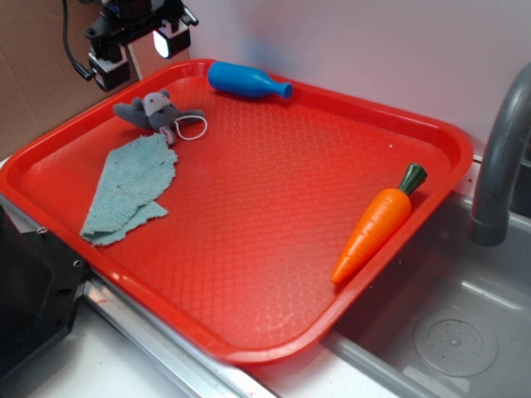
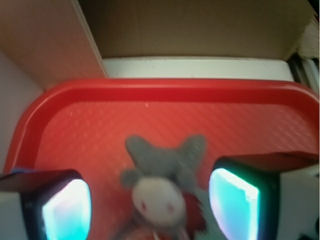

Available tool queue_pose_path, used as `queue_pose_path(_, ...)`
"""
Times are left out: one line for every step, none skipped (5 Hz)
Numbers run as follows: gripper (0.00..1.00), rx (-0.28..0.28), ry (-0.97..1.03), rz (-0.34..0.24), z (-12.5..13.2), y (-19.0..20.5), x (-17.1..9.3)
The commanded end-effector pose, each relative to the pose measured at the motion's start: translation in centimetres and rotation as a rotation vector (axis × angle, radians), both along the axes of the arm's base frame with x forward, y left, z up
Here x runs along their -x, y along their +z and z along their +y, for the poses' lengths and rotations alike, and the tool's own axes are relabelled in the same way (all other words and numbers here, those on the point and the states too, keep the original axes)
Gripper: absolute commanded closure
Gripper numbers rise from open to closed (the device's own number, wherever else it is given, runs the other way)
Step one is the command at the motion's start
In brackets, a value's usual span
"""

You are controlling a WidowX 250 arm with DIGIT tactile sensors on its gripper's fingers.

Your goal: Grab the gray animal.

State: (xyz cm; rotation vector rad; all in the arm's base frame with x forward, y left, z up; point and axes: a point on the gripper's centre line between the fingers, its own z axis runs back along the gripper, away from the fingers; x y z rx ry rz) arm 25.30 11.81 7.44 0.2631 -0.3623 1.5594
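Red plastic tray [image 1: 274, 249] with a dimpled surface, carrying 4 things: 1 gray animal [image 1: 156, 111], 1 blue bottle [image 1: 246, 81], 1 orange carrot [image 1: 377, 229] with a green stem, and 1 light blue-gray rag [image 1: 131, 189]. The fuzzy plush toy lies in the tray's far left corner, just above the rag, its thin white cord loop [image 1: 192, 128] beside it. Gripper [image 2: 150, 207] jaws are spread wide, 1 pad each side; in the wrist view the toy lies between them, not pinched.
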Motion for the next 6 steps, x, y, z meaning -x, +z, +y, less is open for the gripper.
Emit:
queue_pose_path(0.0,-0.016,0.064,0.026,2.6,-2.4,2.1)
queue_pose_path(0.01,-0.042,0.096,0.063,3.0,-3.8,3.1)
queue_pose_path(1.0,-0.036,0.096,0.03,2.9,-3.8,3.5)
queue_pose_path(1.0,-0.033,0.104,-0.001,2.9,-3.3,3.9)
queue_pose_path(1.0,-0.049,-0.017,-0.023,2.8,-0.9,4.3)
queue_pose_path(1.0,-0.022,-0.218,-0.031,1.7,2.5,4.3)
